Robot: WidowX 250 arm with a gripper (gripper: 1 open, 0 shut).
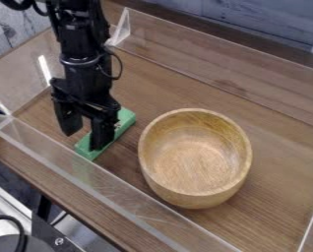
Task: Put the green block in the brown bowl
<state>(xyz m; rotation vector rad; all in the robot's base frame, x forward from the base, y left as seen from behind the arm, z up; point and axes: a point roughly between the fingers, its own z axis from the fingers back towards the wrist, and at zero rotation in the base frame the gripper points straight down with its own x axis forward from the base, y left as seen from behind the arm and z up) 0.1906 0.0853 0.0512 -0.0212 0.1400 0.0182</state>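
A bright green block (109,134) lies flat on the wooden table, left of the brown bowl (195,156). The bowl is round, light wood with a thick rim, and nothing is inside it. My black gripper (86,124) points straight down over the block's left part. Its jaws stand open, one finger to the left of the block and the other finger (102,124) over it, hiding part of the block. Nothing is held.
Clear acrylic walls (67,167) run along the front and left edges of the wooden table (251,98). A small clear piece stands at the back near the arm (116,31).
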